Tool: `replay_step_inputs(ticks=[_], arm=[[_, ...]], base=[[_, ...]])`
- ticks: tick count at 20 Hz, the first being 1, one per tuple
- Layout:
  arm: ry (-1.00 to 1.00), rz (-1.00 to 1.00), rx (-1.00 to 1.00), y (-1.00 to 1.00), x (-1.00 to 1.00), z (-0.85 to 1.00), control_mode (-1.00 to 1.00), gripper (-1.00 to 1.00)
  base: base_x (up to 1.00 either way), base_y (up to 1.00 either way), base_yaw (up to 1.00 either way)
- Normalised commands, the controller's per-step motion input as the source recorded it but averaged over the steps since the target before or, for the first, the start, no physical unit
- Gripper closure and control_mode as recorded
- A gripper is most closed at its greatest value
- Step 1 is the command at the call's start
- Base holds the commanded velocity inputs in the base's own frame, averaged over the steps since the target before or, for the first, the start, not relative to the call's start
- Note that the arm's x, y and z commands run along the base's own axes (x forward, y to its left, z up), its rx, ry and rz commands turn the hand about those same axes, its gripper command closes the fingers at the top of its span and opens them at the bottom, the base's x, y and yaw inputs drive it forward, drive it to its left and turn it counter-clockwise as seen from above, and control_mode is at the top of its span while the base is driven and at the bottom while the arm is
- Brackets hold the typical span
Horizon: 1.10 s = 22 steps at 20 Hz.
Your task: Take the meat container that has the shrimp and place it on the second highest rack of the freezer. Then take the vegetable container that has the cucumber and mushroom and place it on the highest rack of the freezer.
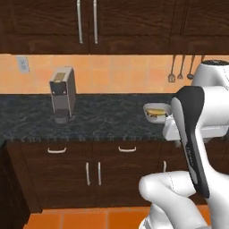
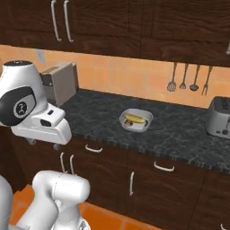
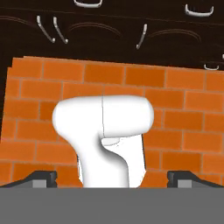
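Gripper [image 3: 112, 179] points down at the orange tile floor, fingers spread wide and empty.
The wide grey metal bowl [image 2: 136, 120] holding the yellow-green cucumber [image 2: 134, 119] sits ahead on the dark counter [image 2: 179, 130], well apart.

Glossy white arm [image 1: 197, 147], black joint bands, rounded links

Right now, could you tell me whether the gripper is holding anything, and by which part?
Nothing: the gripper is open and empty, its fingertips wide apart.
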Motion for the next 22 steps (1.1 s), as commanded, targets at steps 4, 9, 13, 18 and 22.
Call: replay_step_inputs(ticks=[4, 9, 13, 18, 22], arm=[[0.0, 0.0, 0.0, 0.0, 0.0, 0.0, 1.0, -1.0], [0.0, 0.0, 0.0, 0.0, 0.0, 0.0, 1.0, -1.0], [0.0, 0.0, 0.0, 0.0, 0.0, 0.0, 1.0, -1.0], [0.0, 0.0, 0.0, 0.0, 0.0, 0.0, 1.0, -1.0], [0.0, 0.0, 0.0, 0.0, 0.0, 0.0, 1.0, -1.0]], base=[[0.45, 0.29, -0.34], [0.32, 0.22, -0.42], [0.42, 0.24, -0.14], [0.6, 0.17, 0.0], [0.44, 0.44, 0.0]])
